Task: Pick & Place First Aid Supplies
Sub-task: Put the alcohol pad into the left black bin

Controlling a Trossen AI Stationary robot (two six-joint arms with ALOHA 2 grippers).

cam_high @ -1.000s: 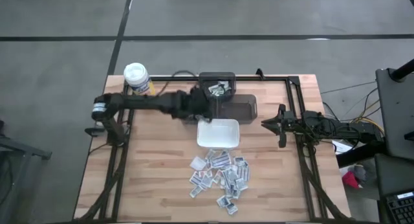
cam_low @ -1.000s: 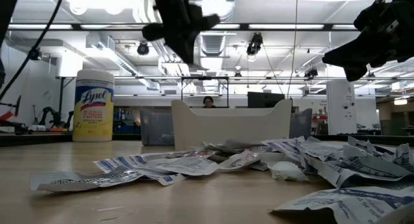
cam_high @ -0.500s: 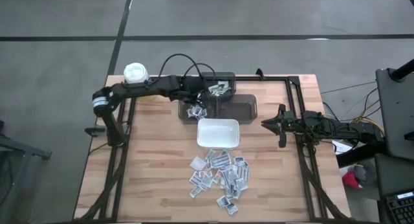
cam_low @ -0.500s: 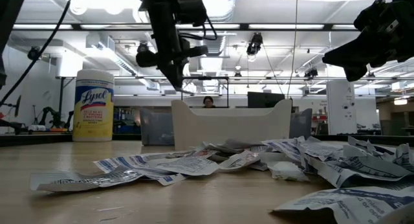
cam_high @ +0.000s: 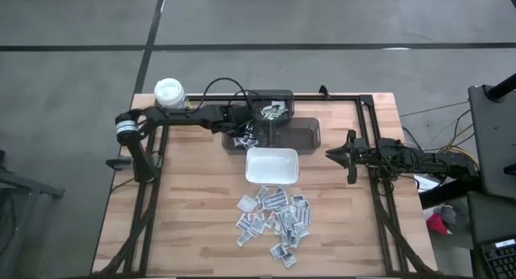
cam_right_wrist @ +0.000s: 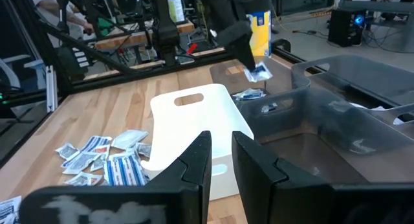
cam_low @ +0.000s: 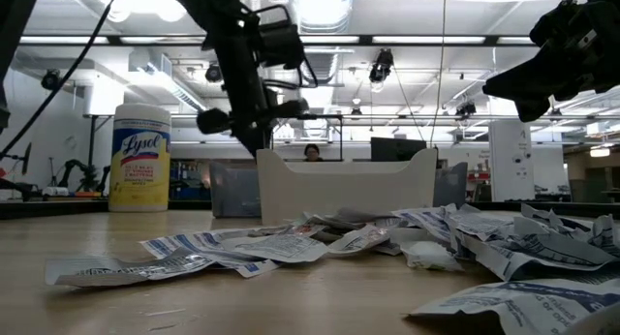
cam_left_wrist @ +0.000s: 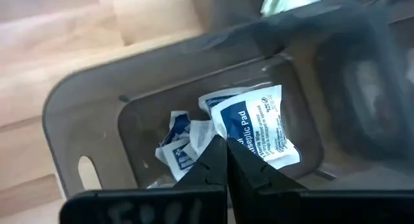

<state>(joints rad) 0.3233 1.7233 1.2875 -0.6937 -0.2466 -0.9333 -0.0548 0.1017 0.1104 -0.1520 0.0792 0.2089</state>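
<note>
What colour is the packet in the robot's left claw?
White with a blue printed panel, the antiseptic pad packet shows best in the left wrist view.

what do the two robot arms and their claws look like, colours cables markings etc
Both arms are dark, slim and jointed. The left arm has a light grey band near its base and a thin black cable arching in a loop above it. The right arm trails loose wiring behind it. Each claw, left claw and right claw, has two black wedge-shaped fingers, with faint whitish smudged marks on the housing behind them.

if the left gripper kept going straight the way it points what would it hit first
Most likely the packets lying in the grey bin: the shut left gripper points down at them, though depth is unclear.
</note>
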